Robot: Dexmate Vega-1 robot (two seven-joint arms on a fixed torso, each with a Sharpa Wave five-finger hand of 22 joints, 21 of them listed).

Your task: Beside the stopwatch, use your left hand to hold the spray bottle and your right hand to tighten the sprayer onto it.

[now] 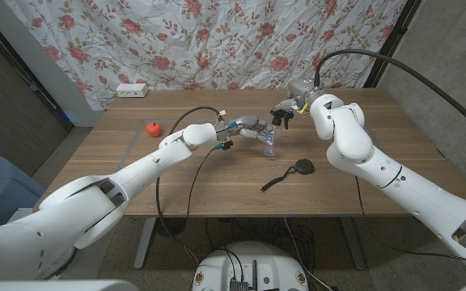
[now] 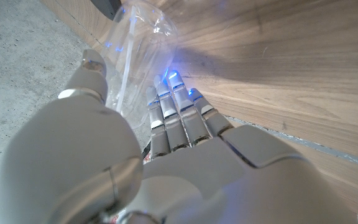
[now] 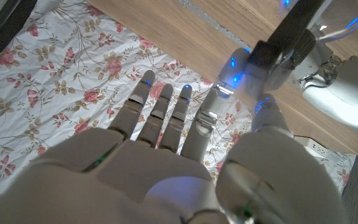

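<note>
Clear plastic spray bottle point(image 1: 270, 146) stands mid-table, near black round stopwatch point(image 1: 302, 167); left hand point(image 1: 249, 128) grips it, right hand point(image 1: 286, 110) pinches black sprayer point(image 3: 289, 37). Risk: twist w/ loose grip spins bottle, cross-threads.

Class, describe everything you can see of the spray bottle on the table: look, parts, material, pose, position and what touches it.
The spray bottle is small and clear, seemingly thin transparent plastic, with a dark sprayer at its top. It stands upright on the wooden table, behind and to the left of the black stopwatch. The left hand grips its body, fingers wrapped around the clear wall. The right hand pinches the sprayer from the side.
</note>
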